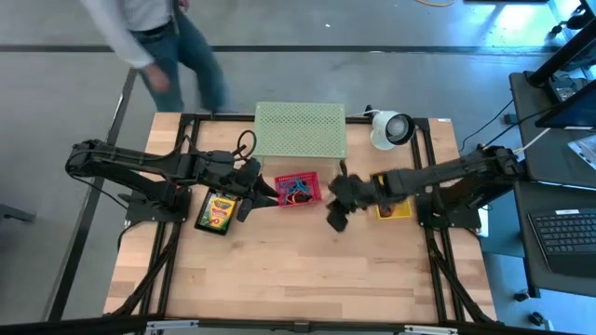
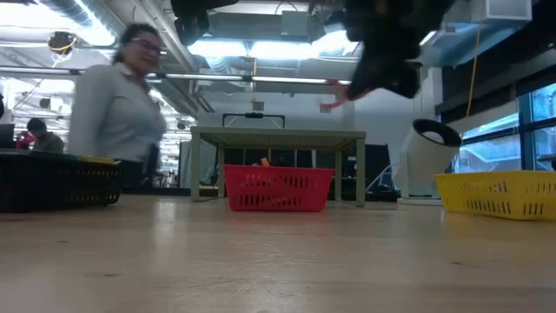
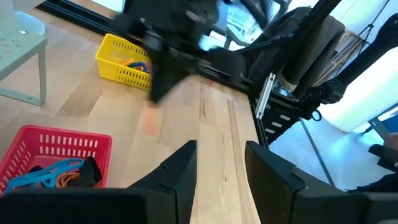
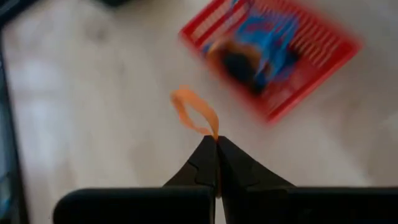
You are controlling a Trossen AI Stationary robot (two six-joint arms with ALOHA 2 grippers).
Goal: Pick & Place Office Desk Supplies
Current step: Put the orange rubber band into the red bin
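My right gripper (image 4: pixel 216 142) is shut on an orange rubber-band loop (image 4: pixel 194 111). It hangs above the bare table, just right of the red basket (image 1: pixel 298 189), and shows high in the low view (image 2: pixel 382 65). The red basket (image 4: pixel 273 56) holds blue and orange bands and a dark clip. My left gripper (image 3: pixel 221 158) is open and holds nothing; it hovers between the red basket (image 3: pixel 56 155) and a black basket (image 1: pixel 200 216). A yellow-and-green crayon box (image 1: pixel 217 212) lies in that black basket. A yellow basket (image 3: pixel 124 59) with coloured bands stands under my right arm. My right gripper pinches the orange rubber-band loop by one end (image 4: pixel 214 134), between its two fingertips. The rest of the loop (image 4: pixel 186 102) stands free beyond the tips, lifted clear of the table. The fingers slant down toward the table's left side.
The pale green mesh stand (image 1: pixel 300 128) stands at the far edge behind the red basket, with the white round device (image 1: pixel 391 128) to its right. A person (image 1: pixel 158 42) walks beyond the far left corner. Bare wood (image 1: pixel 298 279) fills the near half of the table.
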